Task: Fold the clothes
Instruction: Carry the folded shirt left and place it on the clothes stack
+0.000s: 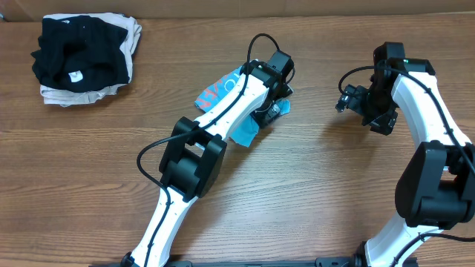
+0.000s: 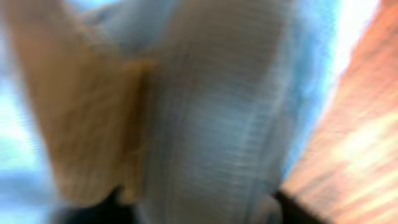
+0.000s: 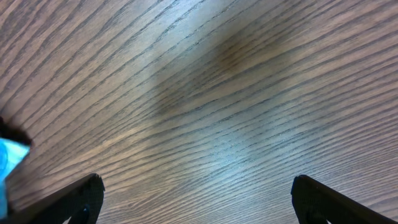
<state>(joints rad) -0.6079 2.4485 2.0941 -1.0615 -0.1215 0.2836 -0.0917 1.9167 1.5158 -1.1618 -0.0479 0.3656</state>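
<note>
The light sky-blue T-shirt (image 1: 215, 93) lies crumpled on the wooden table at centre, with coral and white lettering showing on its left part. My left arm lies across it and hides its middle. My left gripper (image 1: 273, 111) is down on the shirt's right edge. In the blurred left wrist view its dark fingertips (image 2: 199, 208) stand wide apart with blue cloth (image 2: 211, 112) filling the space between them. My right gripper (image 1: 347, 100) is open and empty above bare wood, to the right of the shirt. The right wrist view (image 3: 199, 199) shows a blue corner of the shirt (image 3: 7, 163) at its left edge.
A black garment with a white tag (image 1: 74, 52) lies on a beige folded garment (image 1: 130, 37) at the table's far left corner. The wooden table (image 1: 334, 178) stretches bare to the front and right.
</note>
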